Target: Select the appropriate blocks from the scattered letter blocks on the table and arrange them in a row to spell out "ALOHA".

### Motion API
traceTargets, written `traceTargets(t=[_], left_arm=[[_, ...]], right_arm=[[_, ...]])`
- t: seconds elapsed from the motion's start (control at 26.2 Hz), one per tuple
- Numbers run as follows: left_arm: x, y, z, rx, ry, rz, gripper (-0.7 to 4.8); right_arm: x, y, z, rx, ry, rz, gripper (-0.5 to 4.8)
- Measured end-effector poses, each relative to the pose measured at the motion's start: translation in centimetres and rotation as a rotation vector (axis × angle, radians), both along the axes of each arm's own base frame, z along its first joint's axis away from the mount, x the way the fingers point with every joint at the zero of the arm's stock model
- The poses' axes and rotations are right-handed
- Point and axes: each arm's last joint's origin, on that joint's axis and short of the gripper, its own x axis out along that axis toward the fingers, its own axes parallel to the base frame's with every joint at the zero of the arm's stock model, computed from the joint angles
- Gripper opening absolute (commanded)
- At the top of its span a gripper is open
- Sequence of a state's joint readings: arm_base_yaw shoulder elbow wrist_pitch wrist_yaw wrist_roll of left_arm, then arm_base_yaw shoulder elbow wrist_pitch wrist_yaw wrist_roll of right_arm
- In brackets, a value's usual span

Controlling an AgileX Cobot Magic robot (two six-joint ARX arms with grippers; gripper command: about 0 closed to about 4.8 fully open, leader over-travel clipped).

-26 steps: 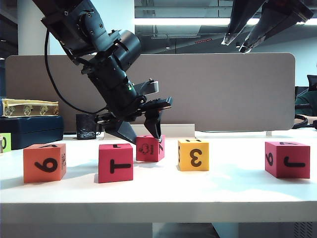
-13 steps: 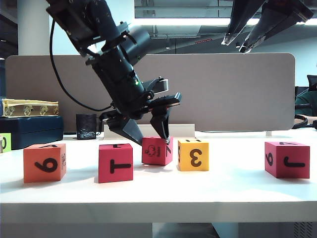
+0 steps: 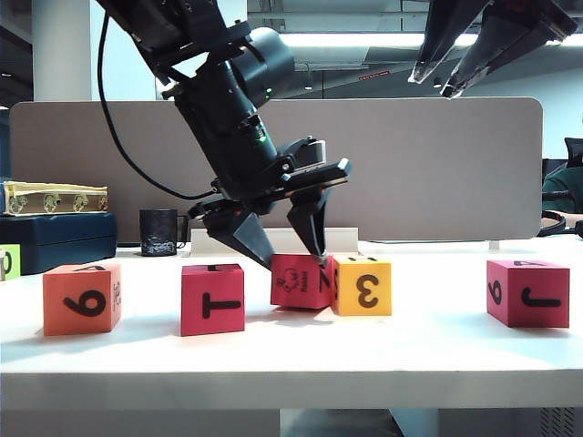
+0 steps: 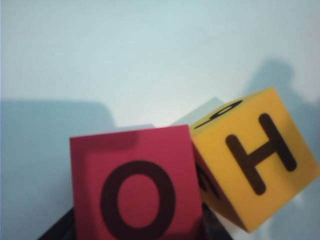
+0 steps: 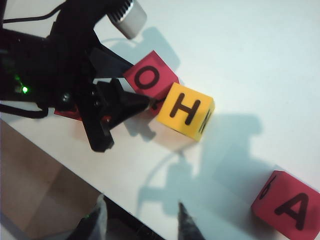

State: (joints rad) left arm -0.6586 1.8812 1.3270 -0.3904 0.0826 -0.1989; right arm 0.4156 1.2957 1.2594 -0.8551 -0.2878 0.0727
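Note:
My left gripper (image 3: pixel 293 262) is shut on a crimson letter block (image 3: pixel 301 280) that shows a rabbit drawing in front and an O (image 4: pixel 137 190) on top. That block presses against the yellow H block (image 3: pixel 363 286) (image 4: pixel 255 155), which stands turned at an angle. On the table (image 3: pixel 291 387) an orange 6 block (image 3: pixel 82 298) and a crimson T block (image 3: pixel 212 299) sit further left. A crimson J block (image 3: pixel 528 292), its top face an A (image 5: pixel 292 207), sits far right. My right gripper (image 3: pixel 446 77) (image 5: pixel 142 222) hangs high above the table, open and holding nothing.
A dark mug (image 3: pixel 158 232) stands behind the blocks. A dark blue box (image 3: pixel 56 238) with a pale box (image 3: pixel 55 198) on it sits at the back left, beside a lime-green block (image 3: pixel 7 262). A grey partition (image 3: pixel 410 164) closes the back.
The left gripper has brought the O block to the right and nearer the front, up against the yellow block, which shifted slightly right. The right arm has kept still.

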Motion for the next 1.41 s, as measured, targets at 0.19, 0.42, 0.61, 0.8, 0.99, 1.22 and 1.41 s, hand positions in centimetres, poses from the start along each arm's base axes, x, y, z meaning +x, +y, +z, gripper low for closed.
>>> traceTargets(t=[0.19, 0.42, 0.61, 0.8, 0.99, 1.22, 1.41], left_arm=[[-0.2, -0.2, 0.0, -0.001, 0.005, -0.009, 2.79], [-0.3, -0.1, -0.1, 0.007, 0.019, -0.01, 3.52], [-0.4, 0.0, -0.2, 0.014, 0.031, -0.008, 4.57], [-0.2, 0.0, 0.2, 0.016, 0.032, -0.007, 4.79], [0.5, -0.8, 3.0, -0.035, 0.015, -0.034, 4.79], [0.9, -0.7, 6.2, 0.038, -0.03, -0.035, 4.79], [0.5, 0.6, 7.2, 0.19, 0.021, -0.013, 4.79]], right_arm=[[-0.1, 0.0, -0.1, -0.006, 0.013, 0.0, 1.81], [-0.1, -0.1, -0.1, -0.007, 0.017, 0.0, 1.81], [-0.1, -0.1, -0.1, -0.007, 0.017, 0.0, 1.81], [-0.1, -0.1, -0.1, -0.007, 0.017, 0.0, 1.81], [-0.1, -0.1, -0.1, -0.007, 0.017, 0.0, 1.81], [-0.1, -0.1, -0.1, -0.008, 0.017, 0.0, 1.8], [-0.1, -0.1, -0.1, -0.008, 0.018, 0.0, 1.8]])
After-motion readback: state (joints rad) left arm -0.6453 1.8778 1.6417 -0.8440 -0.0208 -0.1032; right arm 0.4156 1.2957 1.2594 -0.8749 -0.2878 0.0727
